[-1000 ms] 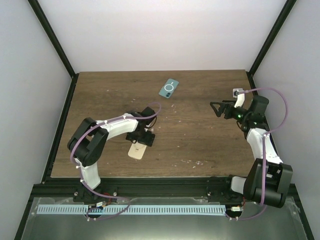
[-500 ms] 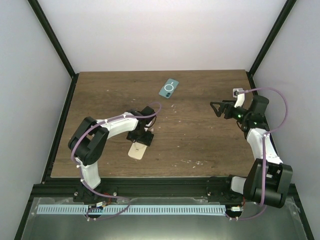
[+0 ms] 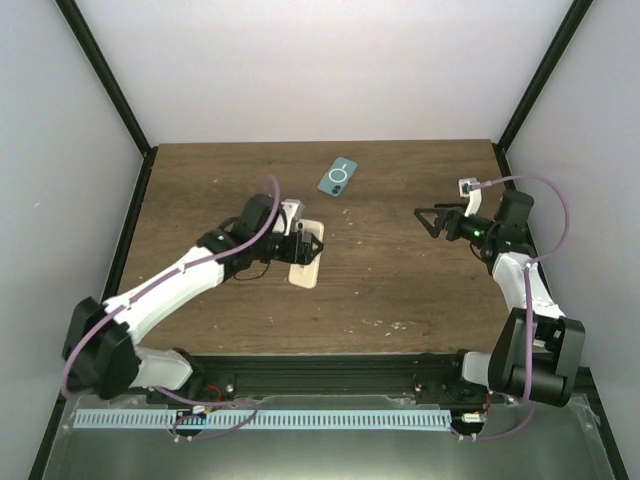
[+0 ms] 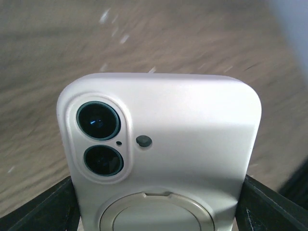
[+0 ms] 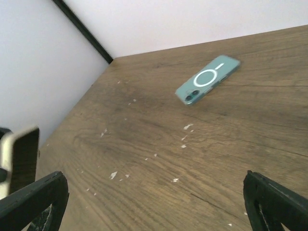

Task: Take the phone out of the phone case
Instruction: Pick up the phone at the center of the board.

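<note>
The phone in its cream case (image 3: 306, 264) is held by my left gripper (image 3: 298, 247) near the table's middle, tilted. In the left wrist view the case's back (image 4: 192, 134) fills the frame, with two camera lenses (image 4: 98, 139) and a ring stand below. The black fingers (image 4: 48, 207) press on both of its long sides, so the left gripper (image 4: 159, 214) is shut on it. My right gripper (image 3: 428, 218) is open and empty over the right side of the table. From the right wrist view (image 5: 154, 202) the held phone (image 5: 19, 156) shows at the left edge.
A teal phone with a white ring on its back (image 3: 338, 176) lies flat at the far middle of the wooden table (image 3: 400, 290); it also shows in the right wrist view (image 5: 208, 79). Black frame posts and white walls bound the table.
My left arm has swung the cased phone away from the near-left spot, up and toward the table's middle. My right gripper has shifted slightly left.
</note>
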